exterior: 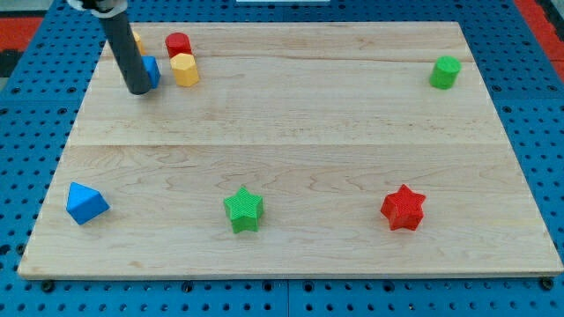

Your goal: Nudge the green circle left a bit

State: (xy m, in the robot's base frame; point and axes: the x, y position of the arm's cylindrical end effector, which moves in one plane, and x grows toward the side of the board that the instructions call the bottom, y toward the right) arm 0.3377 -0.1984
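Hand state: none fitted; my tip rests on the table near its top-left corner, touching a blue block beside the yellow block and red block. Green circle sits near the top-right corner, well apart from my tip.

Green circle: near the tabletop's top-right corner. Top-left corner cluster: red block, yellow block just below, blue block left, my tip beside it. Along the bottom edge, left to right: blue triangle, green star, red star.
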